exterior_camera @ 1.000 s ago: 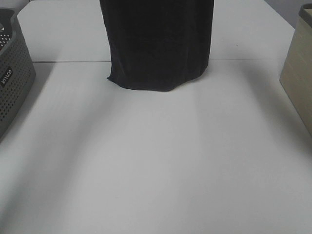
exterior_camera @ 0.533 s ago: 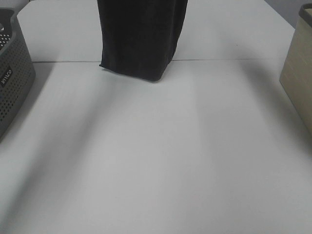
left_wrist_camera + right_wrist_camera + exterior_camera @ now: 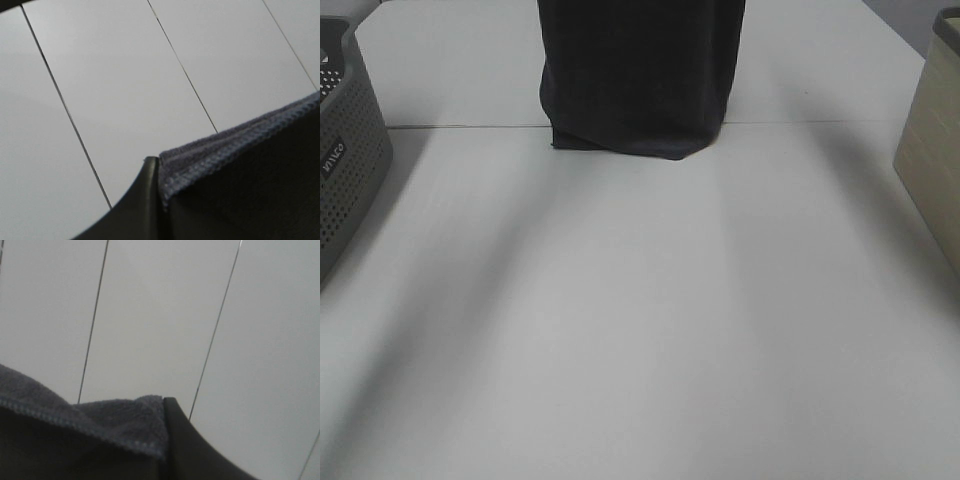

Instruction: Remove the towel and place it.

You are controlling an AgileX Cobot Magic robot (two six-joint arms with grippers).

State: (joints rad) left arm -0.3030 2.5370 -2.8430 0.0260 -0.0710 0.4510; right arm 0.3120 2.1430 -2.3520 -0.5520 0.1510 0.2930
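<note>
Towel — hanging at far centre, its hem seemingly touching the surface. Left pincer and right pincer are each clamping a top corner. Risk — the thin hem slipping free and the cloth crumpling.

We see a white table filling most of the high view, with a thin dark seam running across its far part. At its left edge stands a grey perforated basket with a small white-lettered label, and at the right edge we make out part of a beige bin with a darker rim. Both wrist views give us part of the dark towel against a pale panelled surface crossed by thin dark lines.
</note>
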